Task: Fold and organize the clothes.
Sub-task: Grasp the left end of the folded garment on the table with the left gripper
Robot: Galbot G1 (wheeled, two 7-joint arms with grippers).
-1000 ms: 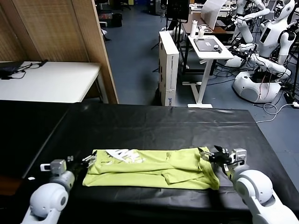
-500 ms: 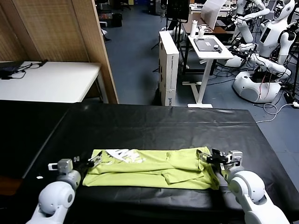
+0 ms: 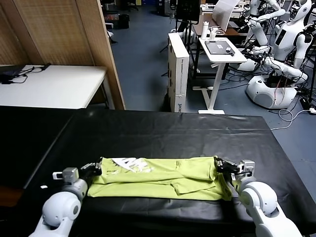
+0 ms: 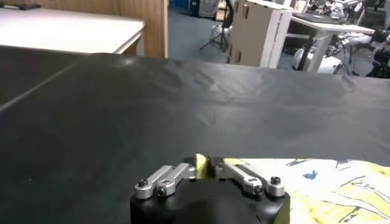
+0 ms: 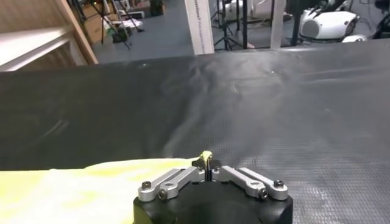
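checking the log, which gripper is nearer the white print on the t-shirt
Left. The left gripper is closing on the T-shirt corner right beside the white print; the right gripper pinches the opposite end, far from it.

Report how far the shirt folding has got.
Done: the T-shirt lies on the black table as a long flat band, sleeves tucked in, some white print showing near its left end.
In hand: the left gripper is closing on the shirt's left end, the right gripper is shut on its right end; both wrist views show fabric between the fingers.
Left: folding the band down to a compact stack, probably end over end.
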